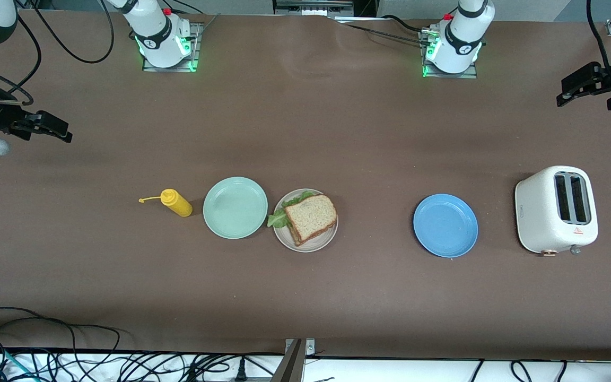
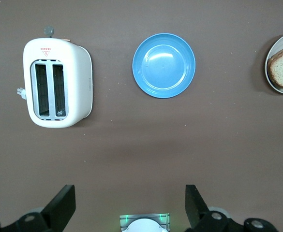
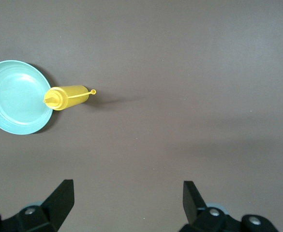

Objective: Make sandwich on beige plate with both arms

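One sandwich [image 1: 310, 216] tops one beige plate [image 1: 326, 240].

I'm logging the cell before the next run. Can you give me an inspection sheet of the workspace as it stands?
Surface: brown table, no spills seen.
Job's things: sandwich, two bread slices with lettuce sticking out, lies on the beige plate.
Clutter: mint-green plate beside the beige plate; yellow squeeze bottle upright beside it; blue plate; white toaster at the left arm's end, slots empty.
Grippers: left gripper open, up over bare table at its end; right gripper open, over bare table at its end; both hold nothing.
Cables: black cables along the table edge nearest the camera.
Surroundings: metal frame parts and pale floor beyond the table.
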Robot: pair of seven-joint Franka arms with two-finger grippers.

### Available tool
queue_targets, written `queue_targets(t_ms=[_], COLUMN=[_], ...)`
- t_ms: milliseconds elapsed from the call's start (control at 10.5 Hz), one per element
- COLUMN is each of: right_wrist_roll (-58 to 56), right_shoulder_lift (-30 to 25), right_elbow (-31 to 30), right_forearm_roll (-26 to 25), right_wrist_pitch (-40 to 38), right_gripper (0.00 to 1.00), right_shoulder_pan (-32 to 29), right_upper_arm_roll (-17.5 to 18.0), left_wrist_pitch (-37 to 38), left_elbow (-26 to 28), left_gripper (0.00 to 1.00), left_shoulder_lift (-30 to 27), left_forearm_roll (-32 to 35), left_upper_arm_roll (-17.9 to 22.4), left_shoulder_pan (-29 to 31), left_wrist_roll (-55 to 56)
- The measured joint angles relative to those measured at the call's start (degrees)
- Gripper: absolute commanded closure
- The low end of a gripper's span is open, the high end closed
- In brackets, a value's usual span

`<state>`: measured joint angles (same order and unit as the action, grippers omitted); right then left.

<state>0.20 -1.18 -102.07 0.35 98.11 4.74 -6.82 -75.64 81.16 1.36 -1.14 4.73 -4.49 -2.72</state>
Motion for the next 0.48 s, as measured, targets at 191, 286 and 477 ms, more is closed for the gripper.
queue_targets(t_ms=[191, 286, 477], right_wrist_roll=[0.1, 0.1, 0.1], right_shoulder_lift=[-0.1, -0.2, -0.2], right_elbow=[0.1, 0.3, 1.0], right_forearm_roll=[-0.2, -0.3, -0.3], right_wrist_pitch=[-0.1, -0.2, -0.3], right_gripper=[0.00, 0.00, 0.00], right_shoulder_pan=[1.1, 1.2, 1.2], right_upper_arm_roll=[0.1, 0.1, 0.0], left_wrist_pitch=[0.0, 0.0, 0.0], left_elbow=[0.1, 0.1, 0.1], left_gripper=[0.00, 0.00, 0.00], left_shoulder_lift=[0.6, 1.1, 2.2], left_forearm_roll=[0.0, 0.0, 0.0], left_upper_arm_roll=[0.0, 0.0, 0.0], left_shoulder_pan=[0.0, 0.0, 0.1], left_wrist_roll=[0.0, 0.0, 0.0])
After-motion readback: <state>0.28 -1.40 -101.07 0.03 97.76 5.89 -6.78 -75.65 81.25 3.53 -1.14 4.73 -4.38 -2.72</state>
